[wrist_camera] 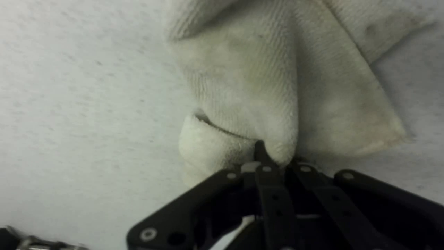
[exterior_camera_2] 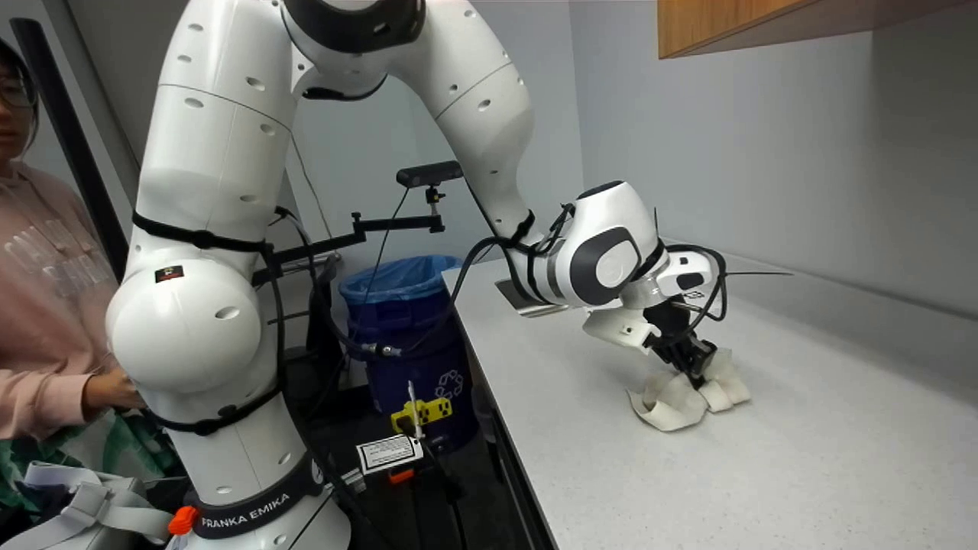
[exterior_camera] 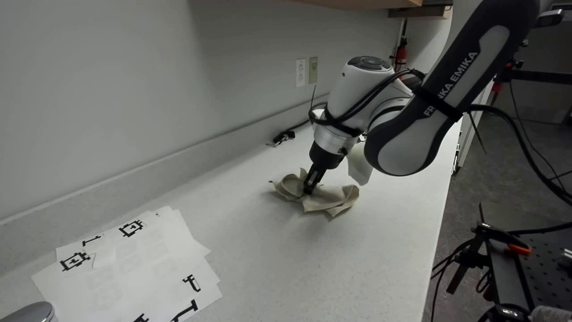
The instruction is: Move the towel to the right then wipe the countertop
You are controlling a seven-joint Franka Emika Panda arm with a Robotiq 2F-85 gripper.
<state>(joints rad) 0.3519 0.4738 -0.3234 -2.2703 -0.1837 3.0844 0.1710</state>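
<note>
A crumpled beige towel (exterior_camera: 333,199) lies bunched on the off-white countertop (exterior_camera: 277,259), and it shows in both exterior views. My gripper (exterior_camera: 309,188) points down into the middle of the cloth. Seen in the wrist view, the towel (wrist_camera: 242,76) has a fold pinched between the nearly closed fingers of the gripper (wrist_camera: 279,160), with stained parts spreading away above them. The fingertips are partly covered by cloth. Another exterior view shows towel (exterior_camera_2: 668,403) on both sides of the gripper (exterior_camera_2: 695,374), resting on the countertop (exterior_camera_2: 733,481).
Printed marker sheets (exterior_camera: 134,264) lie on the counter, with a rounded metal object (exterior_camera: 33,313) at the near corner. A black cable end (exterior_camera: 283,136) sits by the backsplash (exterior_camera: 178,156). A blue bin (exterior_camera_2: 412,336) stands off the counter's edge; a person (exterior_camera_2: 46,305) is behind the arm.
</note>
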